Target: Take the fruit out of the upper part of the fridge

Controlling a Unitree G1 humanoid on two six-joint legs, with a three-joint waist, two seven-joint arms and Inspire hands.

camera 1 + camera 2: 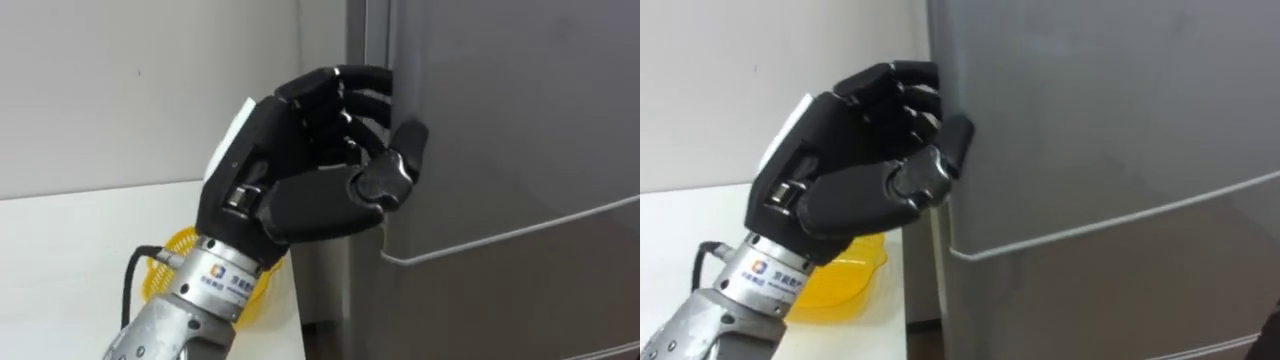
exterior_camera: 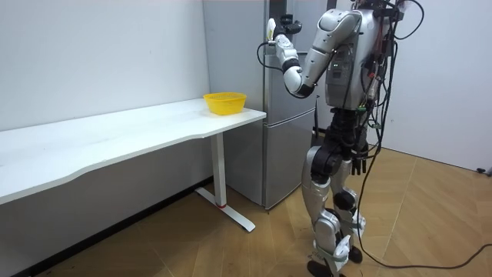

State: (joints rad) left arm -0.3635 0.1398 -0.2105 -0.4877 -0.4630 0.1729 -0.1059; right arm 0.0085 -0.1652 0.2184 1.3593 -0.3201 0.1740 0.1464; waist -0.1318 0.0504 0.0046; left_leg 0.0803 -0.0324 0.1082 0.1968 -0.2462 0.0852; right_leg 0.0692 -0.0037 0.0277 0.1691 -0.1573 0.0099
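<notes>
White wall backs a long white worktop (image 2: 115,138) that runs up to the side of a tall grey fridge (image 2: 288,165). On the end of the worktop nearest the fridge sits a yellow bowl (image 2: 224,102), close to the fridge's side wall.

By the room view the robot stands upright on the wooden floor, facing the front of the fridge, with its left arm raised to the fridge's top part. The left hand (image 1: 300,170) is at the worktop-side edge of the fridge's upper door (image 1: 500,120). Its fingers (image 1: 345,95) are curled and hooked over that edge, with their tips out of sight behind it, while the thumb (image 1: 400,160) lies against the door's front face, so the hand has hold of the door's edge.

The upper door looks closed against the fridge. A thin pale seam separates it from the lower door (image 1: 520,300) beneath, just under the thumb.
</notes>
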